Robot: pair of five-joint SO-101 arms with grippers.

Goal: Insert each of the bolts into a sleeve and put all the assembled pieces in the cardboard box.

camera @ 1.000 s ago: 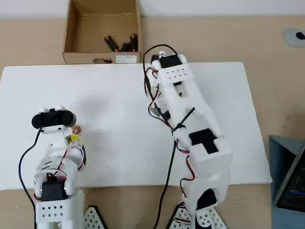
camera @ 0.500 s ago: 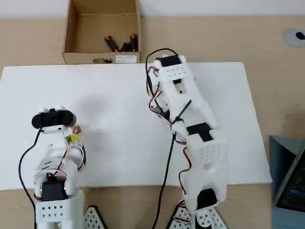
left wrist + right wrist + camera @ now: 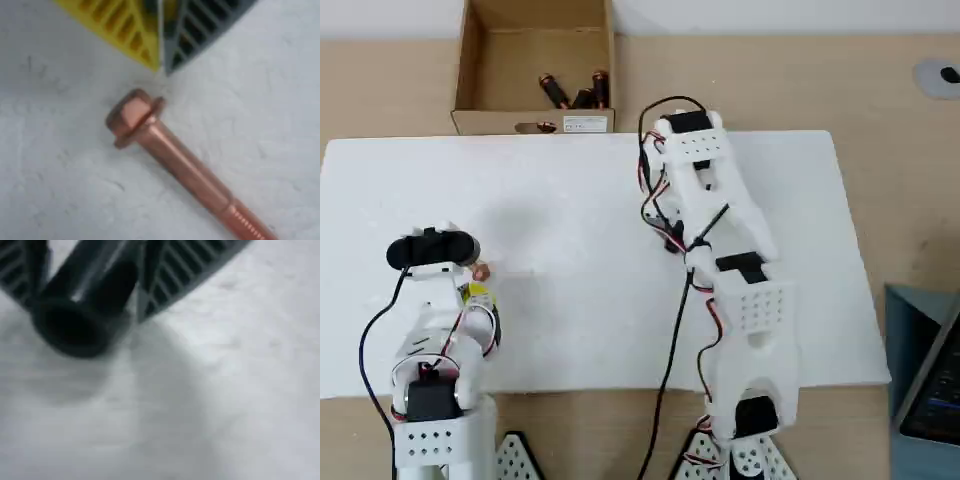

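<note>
The left gripper (image 3: 161, 62) is closed with nothing in it: its two ribbed plastic fingers, one yellow and one grey, meet at a point. Just beyond that point, apart from it by a sliver, lies the bolt (image 3: 170, 155). It is smooth copper-coloured metal with a hexagonal flanged head nearest the fingertips, and its round shaft runs away from them, turning threaded toward its far end. It rests flat on the white foam sheet (image 3: 60, 190), whose surface is grainy and faintly pitted.

The right gripper (image 3: 92, 282) is clamped on the sleeve (image 3: 75, 327), a matte black tube gripped between grey ribbed fingers. Its round open mouth sticks out past the fingertips, low over the same white sheet (whether it touches is not clear).

Beyond the right gripper, just off the sheet's far edge, stands the cardboard box (image 3: 462, 70), an open-topped brown carton on the wooden table (image 3: 880, 90). Inside it lie several assembled pieces (image 3: 575, 92), dark tubes with copper ends, bunched together.
</note>
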